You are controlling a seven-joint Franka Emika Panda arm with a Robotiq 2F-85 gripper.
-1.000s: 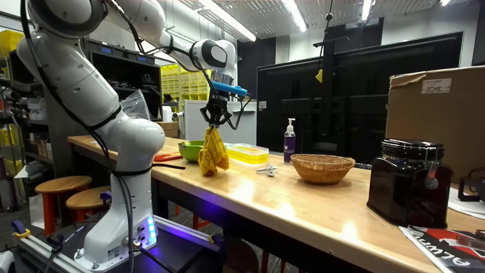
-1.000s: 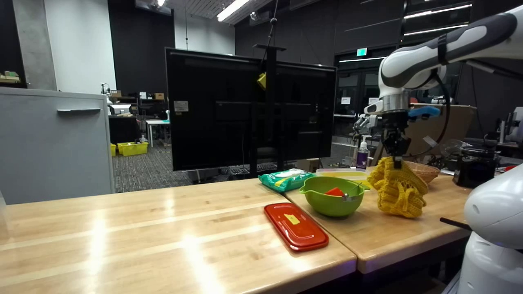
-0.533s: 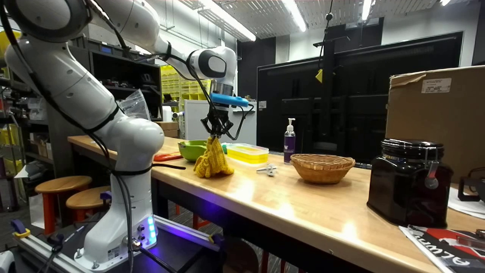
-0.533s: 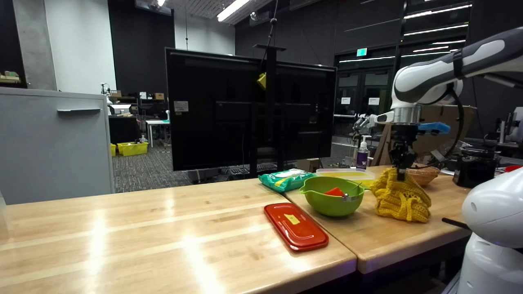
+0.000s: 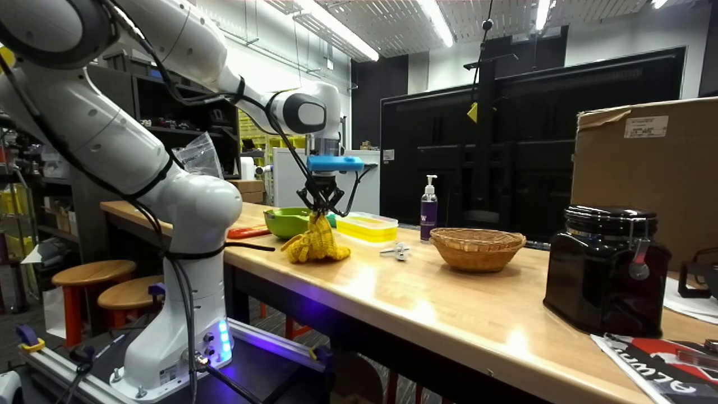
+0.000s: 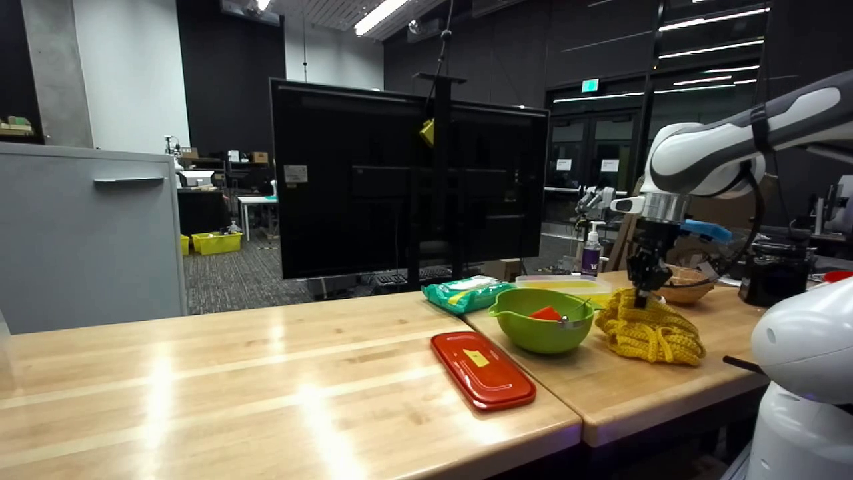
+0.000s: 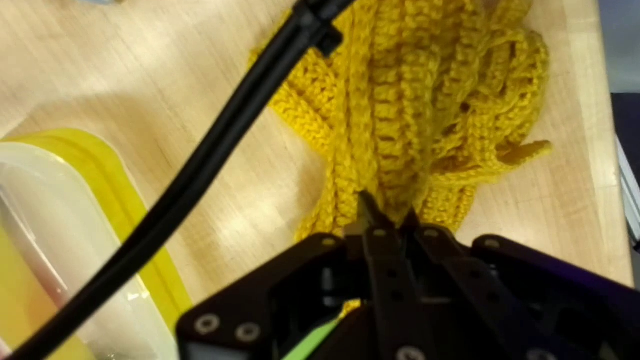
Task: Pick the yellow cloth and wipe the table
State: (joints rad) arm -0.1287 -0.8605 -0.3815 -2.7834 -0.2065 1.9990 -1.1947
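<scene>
Here's the cloth [image 5: 317,247], slumped in yellow folds on the table [image 5: 449,306], its lower part spread out, its top drawn up to a peak. And the gripper [image 7: 391,212] has that peak, clenched tight: the wrist view shows the knit bunched right between its jaws. In both exterior views it points down into the folds. From the wrist, the table's edge runs near the cloth on one side, the tub [image 7: 70,200] sits on the other, and a black cable [image 7: 210,160] cuts across. Just beside the cloth, here's the bowl [image 6: 540,338], green, something red [image 6: 546,313] inside; whether bowl and cloth touch, I can't tell. In an exterior view a green pack [image 6: 460,298] lies beyond the bowl; nearer the camera, the red lid [image 6: 490,380], lying flat. On the cloth's other side: a small grey thing [image 5: 400,252], then the basket [image 5: 477,256], with the bottle [image 5: 428,216] upright near it. Well apart from the cloth stands the jar [image 5: 606,280], black, a carton [image 5: 645,168] behind it. And over the cloth bends the arm [image 5: 199,205], white, a blue piece [image 5: 335,163] just above the gripper.
</scene>
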